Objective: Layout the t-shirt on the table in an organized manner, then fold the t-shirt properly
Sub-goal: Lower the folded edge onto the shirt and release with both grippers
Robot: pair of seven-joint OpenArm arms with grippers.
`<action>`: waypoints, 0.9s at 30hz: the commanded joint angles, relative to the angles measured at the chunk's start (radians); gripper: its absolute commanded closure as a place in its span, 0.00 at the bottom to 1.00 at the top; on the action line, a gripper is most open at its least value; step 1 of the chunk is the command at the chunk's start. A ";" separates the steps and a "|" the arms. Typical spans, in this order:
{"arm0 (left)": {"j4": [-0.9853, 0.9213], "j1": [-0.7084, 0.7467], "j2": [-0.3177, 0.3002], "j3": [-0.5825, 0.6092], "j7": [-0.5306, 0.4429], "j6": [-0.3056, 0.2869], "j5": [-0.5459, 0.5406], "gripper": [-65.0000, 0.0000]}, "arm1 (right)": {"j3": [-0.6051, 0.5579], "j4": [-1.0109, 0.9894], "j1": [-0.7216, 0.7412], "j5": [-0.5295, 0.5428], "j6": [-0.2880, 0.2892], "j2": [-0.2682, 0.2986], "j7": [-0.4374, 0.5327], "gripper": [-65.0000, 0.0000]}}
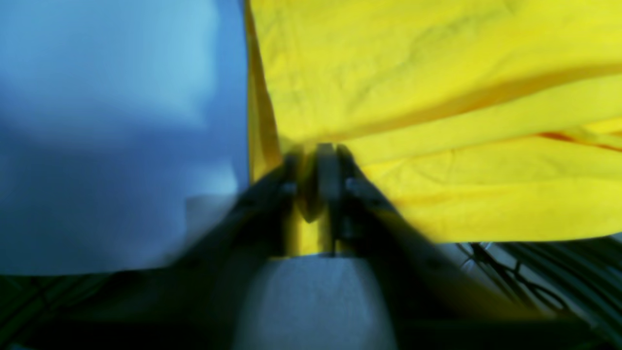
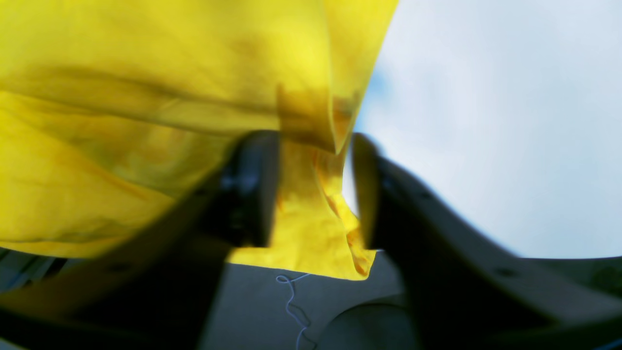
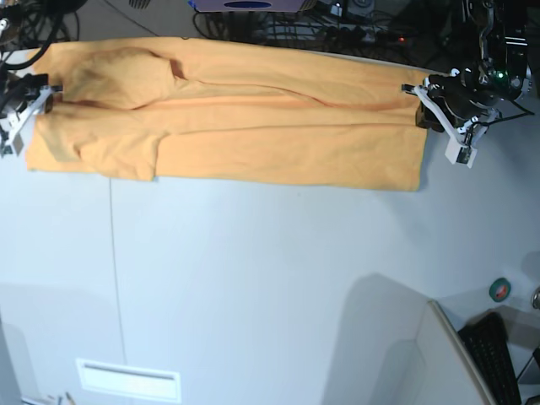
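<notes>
The orange-yellow t-shirt point(image 3: 253, 126) lies stretched in a long, lengthwise-folded band across the far part of the table point(image 3: 270, 278). My left gripper point(image 3: 424, 108) is at the shirt's right end. In the left wrist view the left gripper point(image 1: 318, 160) is blurred, its jaws slightly apart with the t-shirt point(image 1: 437, 97) edge between them. My right gripper point(image 3: 32, 108) is at the shirt's left end. In the right wrist view the right gripper point(image 2: 313, 184) is open, and a corner of the t-shirt point(image 2: 121, 97) lies below the jaws.
A thin dark seam point(image 3: 111, 253) runs down the table at the left. A green tape roll point(image 3: 501, 289), a keyboard point(image 3: 498, 354) and a pale panel point(image 3: 447, 354) sit at the near right. Cables point(image 3: 337, 25) crowd the far edge. A white slotted plate point(image 3: 126, 380) lies near the front.
</notes>
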 commanded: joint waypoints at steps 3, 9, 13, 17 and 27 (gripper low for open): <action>0.025 0.006 0.002 -0.117 -0.015 0.009 -0.006 0.35 | 0.045 0.093 -0.039 0.009 -0.003 0.011 0.009 0.55; 0.100 0.010 0.088 -0.223 -0.015 0.006 -0.008 0.26 | 0.112 0.274 -0.082 0.010 0.003 -0.055 0.017 0.55; 0.066 -0.048 0.171 -0.154 -0.021 0.005 0.009 0.69 | 0.105 0.278 -0.035 0.009 0.004 -0.095 0.019 0.72; -0.109 -0.143 0.180 -0.041 -0.025 0.008 0.070 1.00 | 0.105 0.196 0.030 0.009 0.004 -0.124 0.009 1.00; -0.440 -0.263 0.197 0.036 -0.167 0.009 0.302 1.00 | 0.034 -0.119 0.122 0.007 -0.003 -0.084 0.078 1.00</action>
